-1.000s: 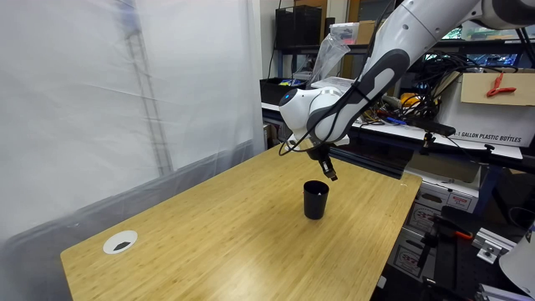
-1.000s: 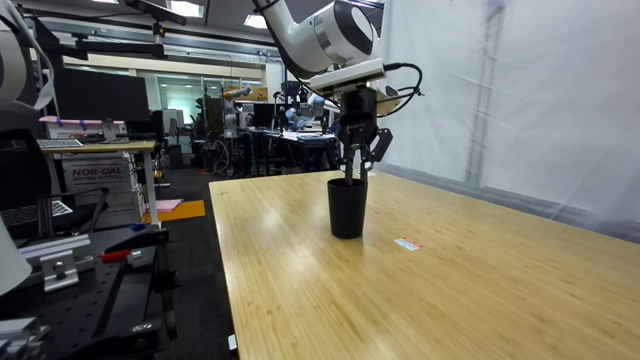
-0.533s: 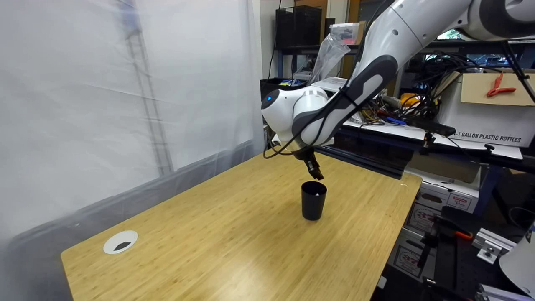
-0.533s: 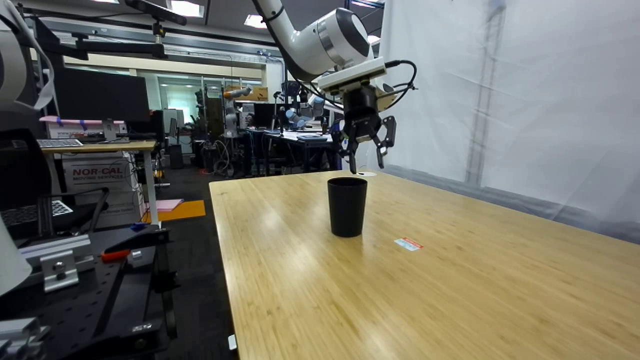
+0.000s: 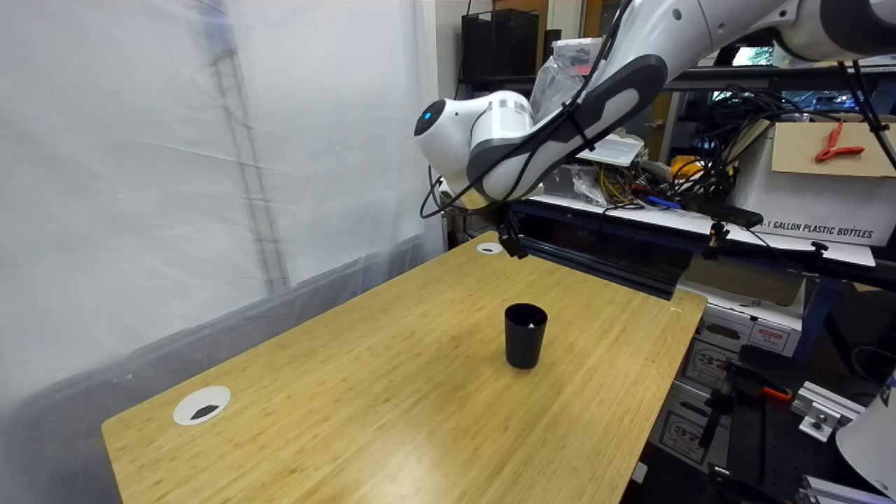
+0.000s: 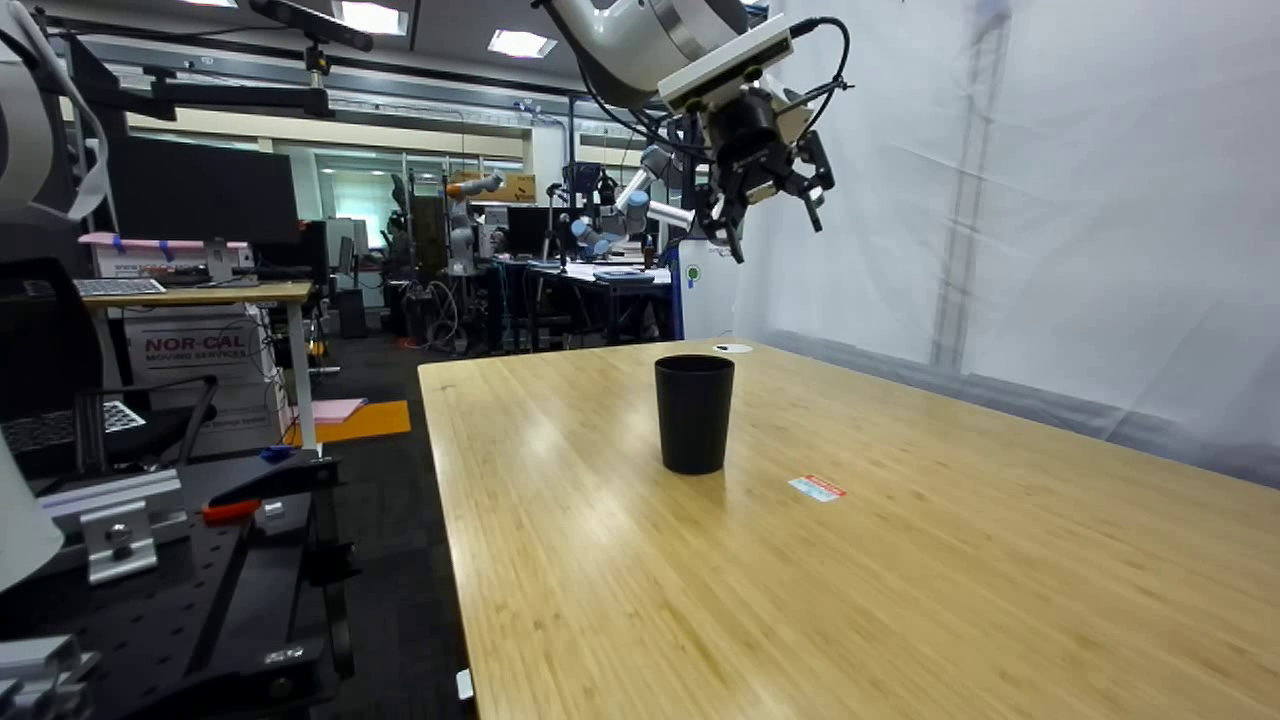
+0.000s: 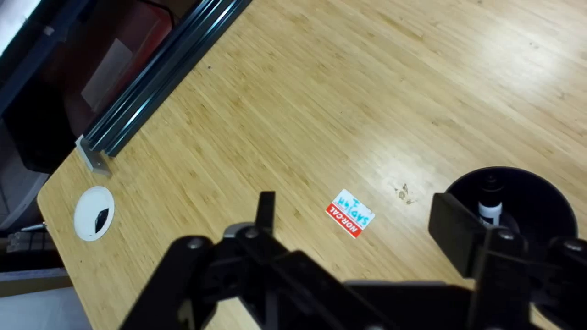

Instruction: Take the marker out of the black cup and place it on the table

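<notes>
The black cup (image 5: 523,346) stands upright on the light-wood table (image 5: 392,371), and shows in both exterior views. Looking down into the cup (image 7: 557,206) in the wrist view, I see the marker (image 7: 490,211), dark with a white band, inside it. My gripper (image 6: 778,240) hangs well above the table, higher than the cup and apart from it. Its fingers are spread wide in the wrist view, with nothing held between them. The right finger (image 7: 458,233) covers part of the cup's near side there, and the marker's lower part is hidden.
A red-and-white sticker (image 6: 817,488) lies flat on the table near the cup. White-rimmed cable holes (image 5: 201,405) are set in the tabletop. A plastic curtain (image 5: 210,210) runs along one long edge; a cluttered workbench (image 5: 700,224) stands beyond the far end.
The gripper, its fingers close together at the cup's rim a second ago, has spread them and risen away from the cup. The cup has shifted very slightly.
</notes>
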You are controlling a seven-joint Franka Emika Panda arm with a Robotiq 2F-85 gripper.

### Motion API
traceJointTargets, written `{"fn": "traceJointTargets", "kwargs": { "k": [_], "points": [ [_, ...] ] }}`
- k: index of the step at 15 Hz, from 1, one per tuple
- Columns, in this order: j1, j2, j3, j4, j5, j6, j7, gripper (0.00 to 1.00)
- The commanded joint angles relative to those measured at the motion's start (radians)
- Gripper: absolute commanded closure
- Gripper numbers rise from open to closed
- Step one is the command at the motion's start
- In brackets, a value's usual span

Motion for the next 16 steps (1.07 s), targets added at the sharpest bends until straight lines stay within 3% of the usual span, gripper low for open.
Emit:
{"fn": "traceJointTargets", "kwargs": {
  "k": [1,3,4,5,6,7,11,12,15,16],
  "points": [
    [-0.018,-0.009,0.026,-0.003,0.028,-0.047,-0.014,0.16],
    [-0.024,-0.017,0.04,0.001,0.079,-0.079,-0.029,0.22],
    [-0.025,-0.024,0.044,0.0,0.103,-0.094,-0.032,0.19],
    [-0.03,-0.035,0.051,-0.002,0.138,-0.113,-0.043,0.11],
    [-0.031,-0.041,0.053,-0.001,0.166,-0.129,-0.047,0.15],
    [-0.036,-0.054,0.058,-0.006,0.198,-0.146,-0.056,0.03],
    [-0.057,-0.095,0.07,-0.046,0.294,-0.155,-0.078,0.0],
    [-0.063,-0.096,0.073,-0.054,0.314,-0.156,-0.086,0.05],
    [-0.069,-0.101,0.065,-0.09,0.332,-0.149,-0.05,0.0],
    [-0.058,-0.068,0.065,-0.054,0.304,-0.162,-0.057,0.02]
  ]
}}
